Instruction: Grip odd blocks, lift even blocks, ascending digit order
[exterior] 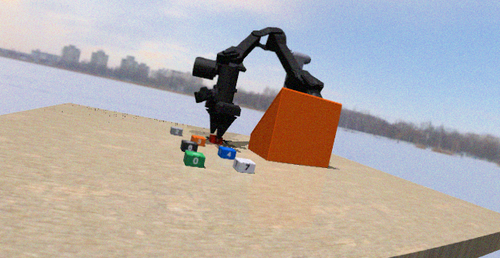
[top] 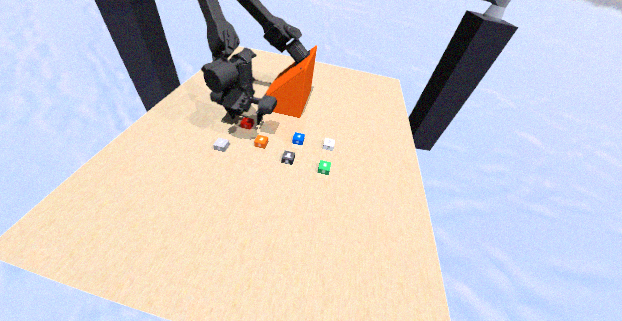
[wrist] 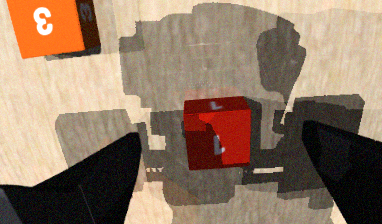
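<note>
Wrist view: my gripper (top: 248,121) (exterior: 215,135) (wrist: 222,135) has its fingers spread, nothing pinched. The red block marked 1 (top: 247,123) (exterior: 215,139) (wrist: 218,134) sits on the table (top: 240,221) (exterior: 161,202) (wrist: 22,100) at frame centre, between the fingertips, apart from both. Orange block marked 3 (top: 261,142) (exterior: 198,141) (wrist: 44,27): upper left, clear of my fingers. Exterior view: large orange wedge (top: 295,88) (exterior: 303,129) right of centre; blue block marked 4 (top: 298,138) (exterior: 227,153) lies between it and the green block marked 0 (top: 324,167) (exterior: 194,159).

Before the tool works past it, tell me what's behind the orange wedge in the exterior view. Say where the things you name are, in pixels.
The arm (exterior: 277,41) rises behind the orange wedge (top: 295,91) (exterior: 303,129), its upper links showing above the top edge. Its base and the tabletop right behind the wedge are covered there.
</note>
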Motion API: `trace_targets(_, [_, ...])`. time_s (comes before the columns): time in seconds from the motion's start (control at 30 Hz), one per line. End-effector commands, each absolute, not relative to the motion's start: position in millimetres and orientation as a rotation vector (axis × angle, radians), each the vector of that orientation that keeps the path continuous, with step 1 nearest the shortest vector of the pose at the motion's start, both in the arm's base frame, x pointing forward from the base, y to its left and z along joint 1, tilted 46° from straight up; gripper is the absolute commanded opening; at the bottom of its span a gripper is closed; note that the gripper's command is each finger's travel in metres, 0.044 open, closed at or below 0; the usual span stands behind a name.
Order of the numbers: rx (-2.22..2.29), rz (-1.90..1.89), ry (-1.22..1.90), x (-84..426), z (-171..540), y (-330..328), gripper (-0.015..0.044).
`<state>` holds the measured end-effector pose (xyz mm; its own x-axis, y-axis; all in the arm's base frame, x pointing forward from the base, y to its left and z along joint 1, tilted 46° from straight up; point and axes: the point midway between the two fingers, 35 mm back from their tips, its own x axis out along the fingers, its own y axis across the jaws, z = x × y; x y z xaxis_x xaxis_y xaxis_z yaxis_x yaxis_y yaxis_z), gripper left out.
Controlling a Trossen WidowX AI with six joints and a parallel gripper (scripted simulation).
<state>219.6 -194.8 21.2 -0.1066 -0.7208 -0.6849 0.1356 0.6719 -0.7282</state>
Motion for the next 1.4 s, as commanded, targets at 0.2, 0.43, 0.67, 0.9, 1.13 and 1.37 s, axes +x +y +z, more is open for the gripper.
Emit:
trace_targets(0.2, [-0.508, -0.77, 1.528, 215.1, 12.1, -200.7, 0.0321])
trace_targets(0.43, [-0.508, -0.77, 1.528, 215.1, 12.1, -200.7, 0.0138])
trace_targets(0.67, [-0.508, -0.77, 1.528, 215.1, 12.1, -200.7, 0.012])
trace_targets(0.9, [-0.508, -0.77, 1.528, 215.1, 12.1, -200.7, 0.012])
trace_targets(1.13, [-0.508, -0.77, 1.528, 215.1, 12.1, -200.7, 0.0251])
trace_targets(1.37, [-0.508, -0.77, 1.528, 215.1, 12.1, -200.7, 0.04])
